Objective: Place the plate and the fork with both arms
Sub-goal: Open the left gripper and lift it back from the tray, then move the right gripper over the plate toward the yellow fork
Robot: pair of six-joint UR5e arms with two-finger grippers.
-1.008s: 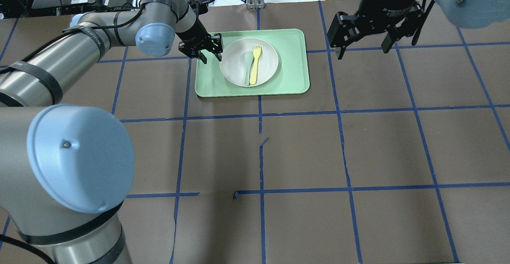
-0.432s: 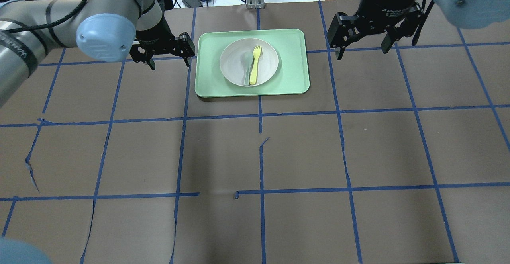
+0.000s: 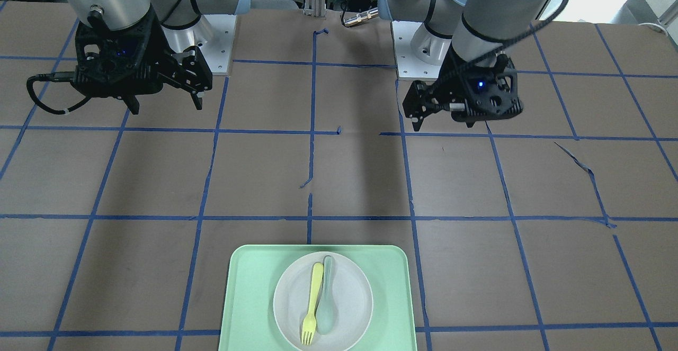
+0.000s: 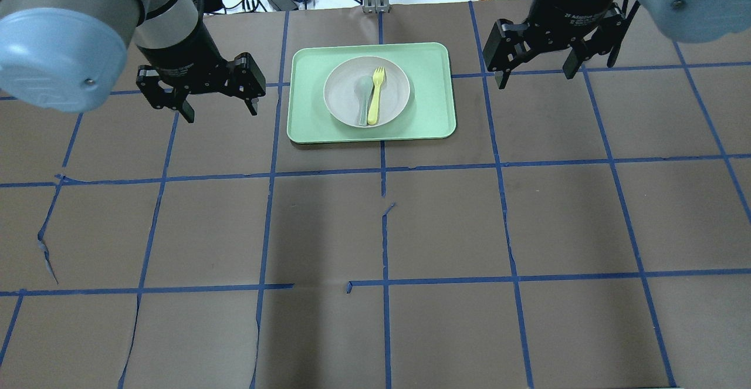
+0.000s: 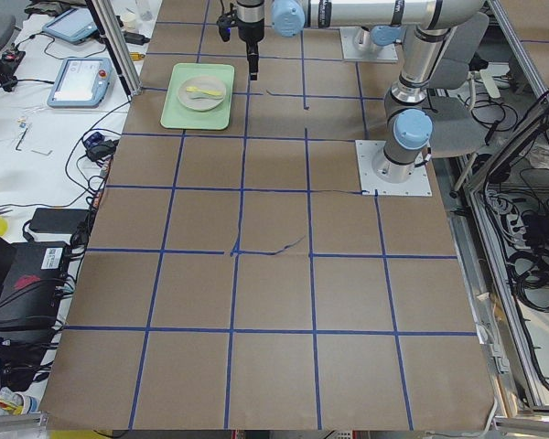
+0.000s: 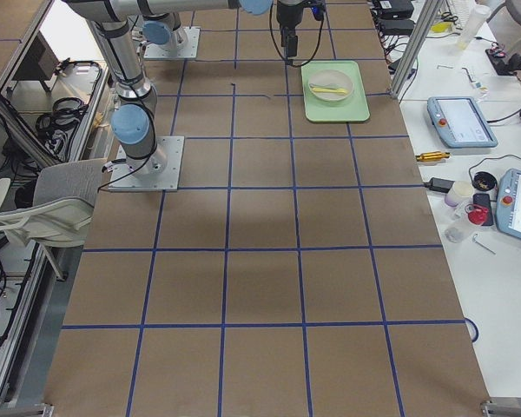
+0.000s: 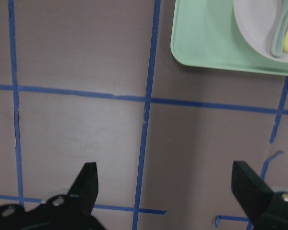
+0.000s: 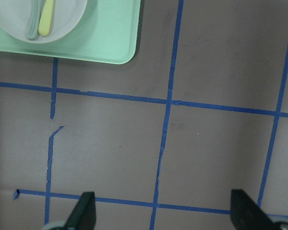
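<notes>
- Plate [image 4: 394, 91]: lying flat in the light-green tray [image 4: 431, 107], about at its middle, on the far half of the tabletop [image 4: 446, 219] as seen from over the robot's shoulders.
- Fork [image 4: 374, 101]: resting on the plate, tines toward the far edge, handle toward the robot, gripped by neither arm.
- Spoon [image 4: 362, 97]: pale grey-green, on the same plate just beside the fork on the robot's left side, bowl pointing the same way as the tines. Handles very close, touching or not hard to tell.
- Left pincer [image 4: 221, 113]: spread wide and gripping nothing, pointed down over bare brown tabletop off the tray's left side, apart from the tray rim.
- From the left wrist: two black fingers [image 7: 88, 184] far apart at the bottom of the picture. Between them, only brown surface and blue tape lines [image 7: 149, 100]. At the upper right, a tray corner with part of the plate, fork and spoon.
- Right pincer [image 4: 534, 79]: also spread wide and empty, pointed down, off the tray's right side and clear of it.
- From the right wrist: fingertips wide apart at the bottom edge. At the upper left, a tray corner with part of the plate, fork and spoon.
- From overhead: tray between the two pincers, touched by neither.
</notes>
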